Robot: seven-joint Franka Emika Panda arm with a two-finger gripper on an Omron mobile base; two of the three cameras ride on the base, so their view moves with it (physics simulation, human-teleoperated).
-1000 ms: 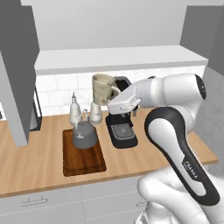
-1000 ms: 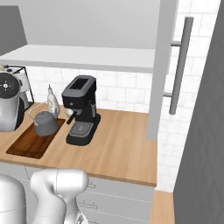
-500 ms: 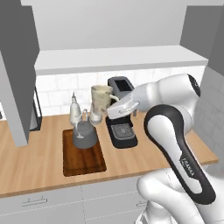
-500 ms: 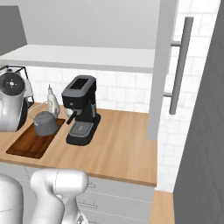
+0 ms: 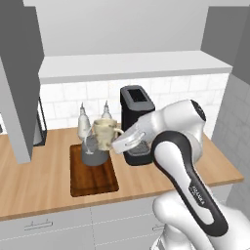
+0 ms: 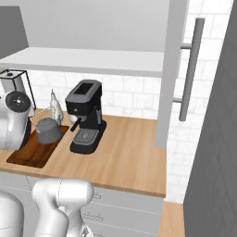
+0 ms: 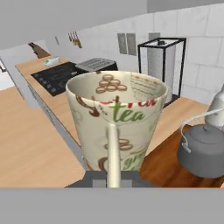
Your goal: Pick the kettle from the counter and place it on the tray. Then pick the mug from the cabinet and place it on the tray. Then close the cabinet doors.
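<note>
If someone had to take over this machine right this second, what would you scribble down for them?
Claw: shut on the mug by its handle, holding it in the air above the tray.
Kettle: already sitting on the tray, at its back end, in front of two white bottles.
Done: kettle placed; mug taken out of the cabinet.
Left: set the mug down on the bare front part of the tray, let go, then close the cabinet doors, which stand open.
</note>
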